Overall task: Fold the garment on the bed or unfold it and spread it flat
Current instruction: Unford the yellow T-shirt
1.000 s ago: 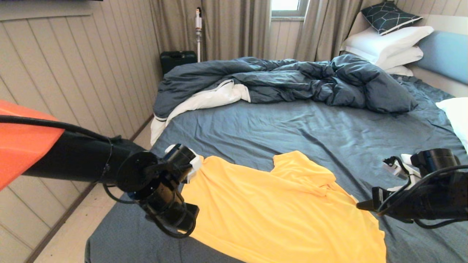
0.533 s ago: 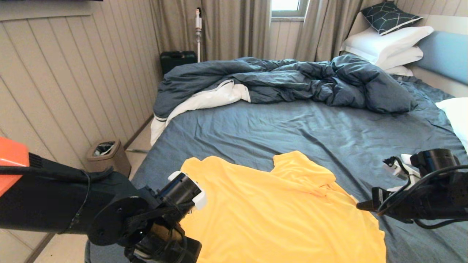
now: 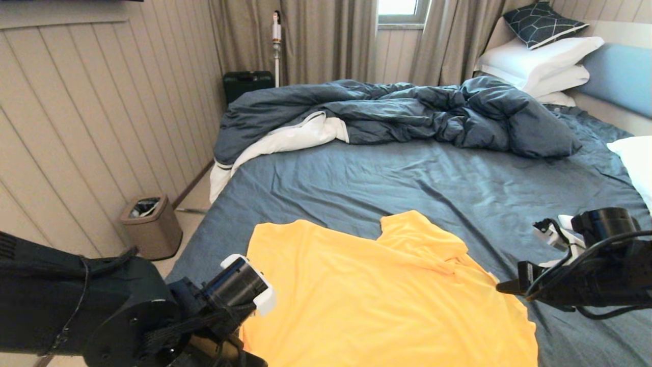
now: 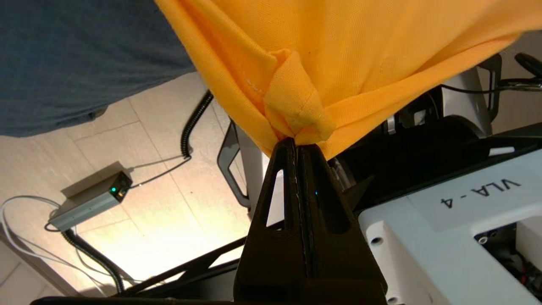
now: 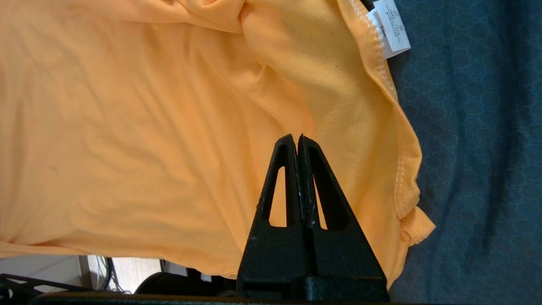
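**K:** Bedroom scene: panelled wall on the left, curtains at the back, bed [image 3: 407,173] with a wrinkled blue-grey sheet filling most of the head view. What's cut off?

**M:** Near hem of the garment [image 3: 387,300] runs off the bottom of the head view. Left arm's bulk covers its near-left corner. Left pincer [image 4: 298,146] itself isn't visible from the head, only in its wrist view.

**K:** Rest of the room?

**M:** Rumpled dark blue duvet [image 3: 407,112] heaped across the far side, white pillows [image 3: 540,63] and a patterned cushion [image 3: 542,23] by the blue headboard [image 3: 619,76]. Small bin [image 3: 151,224] on the floor by the wall, black case [image 3: 247,84] in the far corner.

**K:** Garment position?

**M:** Yellow T-shirt on the near part of the bed, mostly spread, one fold bunched toward its right side. Near-left corner hangs past the bed edge over the tiled floor.

**K:** Pincers?

**M:** Left one fully closed, pinching a bunched bit of that yellow corner. Right pincer [image 5: 297,142] also closed, tips at the shirt near its right hem; contact with the fabric, or any grip on it, unclear.
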### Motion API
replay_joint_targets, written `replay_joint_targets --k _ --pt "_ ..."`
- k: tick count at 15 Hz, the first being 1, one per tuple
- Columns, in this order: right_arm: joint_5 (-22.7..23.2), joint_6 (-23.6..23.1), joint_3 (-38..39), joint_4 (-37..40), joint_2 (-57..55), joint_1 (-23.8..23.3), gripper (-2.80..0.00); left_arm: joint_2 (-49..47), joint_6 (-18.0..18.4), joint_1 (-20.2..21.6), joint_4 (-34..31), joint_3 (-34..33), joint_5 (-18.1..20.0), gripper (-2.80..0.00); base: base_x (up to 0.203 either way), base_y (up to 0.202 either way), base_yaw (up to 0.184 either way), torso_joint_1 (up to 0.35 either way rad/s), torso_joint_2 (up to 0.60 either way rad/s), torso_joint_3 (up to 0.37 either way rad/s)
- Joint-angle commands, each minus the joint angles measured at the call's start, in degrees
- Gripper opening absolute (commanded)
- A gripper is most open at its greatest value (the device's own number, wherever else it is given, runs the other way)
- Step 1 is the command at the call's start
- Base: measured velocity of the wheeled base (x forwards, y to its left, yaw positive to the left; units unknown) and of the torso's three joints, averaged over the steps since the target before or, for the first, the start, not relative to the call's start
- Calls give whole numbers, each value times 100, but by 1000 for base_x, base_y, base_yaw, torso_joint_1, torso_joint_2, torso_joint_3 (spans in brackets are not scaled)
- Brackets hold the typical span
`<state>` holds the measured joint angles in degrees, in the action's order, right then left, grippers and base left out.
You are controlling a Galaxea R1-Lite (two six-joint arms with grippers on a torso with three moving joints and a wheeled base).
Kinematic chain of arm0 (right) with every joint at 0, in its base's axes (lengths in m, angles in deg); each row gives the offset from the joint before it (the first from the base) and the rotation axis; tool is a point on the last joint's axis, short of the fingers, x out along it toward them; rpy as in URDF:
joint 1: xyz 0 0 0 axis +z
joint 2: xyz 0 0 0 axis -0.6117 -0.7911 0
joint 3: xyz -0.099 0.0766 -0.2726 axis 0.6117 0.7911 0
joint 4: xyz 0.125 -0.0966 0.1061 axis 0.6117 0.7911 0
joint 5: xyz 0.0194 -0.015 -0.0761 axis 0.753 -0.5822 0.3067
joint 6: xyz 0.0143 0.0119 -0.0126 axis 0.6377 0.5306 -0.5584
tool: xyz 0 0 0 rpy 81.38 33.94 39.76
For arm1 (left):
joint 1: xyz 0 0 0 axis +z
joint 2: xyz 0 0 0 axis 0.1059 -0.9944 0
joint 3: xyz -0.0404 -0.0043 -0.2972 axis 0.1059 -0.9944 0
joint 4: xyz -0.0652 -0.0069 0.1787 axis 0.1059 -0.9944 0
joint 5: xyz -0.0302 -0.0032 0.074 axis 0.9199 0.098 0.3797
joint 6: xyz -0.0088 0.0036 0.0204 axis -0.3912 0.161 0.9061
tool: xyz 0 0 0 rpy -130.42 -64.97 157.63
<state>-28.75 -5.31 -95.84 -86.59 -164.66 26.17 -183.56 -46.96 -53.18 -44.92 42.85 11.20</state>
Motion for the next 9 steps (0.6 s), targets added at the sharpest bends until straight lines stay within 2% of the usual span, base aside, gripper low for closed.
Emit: replay_joint_targets --k 1,6,7,9 --pt "16 6 -1 -4 -9 3 -280 148 -11 8 -12 -58 -10 -280 0 0 0 0 0 0" --pt "16 6 -1 -4 -18 3 -280 51 6 0 9 2 -1 -280 0 0 0 0 0 0" --pt "16 6 -1 -6 -26 3 -280 54 6 0 46 -6 -10 0 0 0 0 0 0 0" --pt "16 6 -10 -12 -28 3 -280 112 -11 0 65 36 -10 0 0 0 0 0 0 0"
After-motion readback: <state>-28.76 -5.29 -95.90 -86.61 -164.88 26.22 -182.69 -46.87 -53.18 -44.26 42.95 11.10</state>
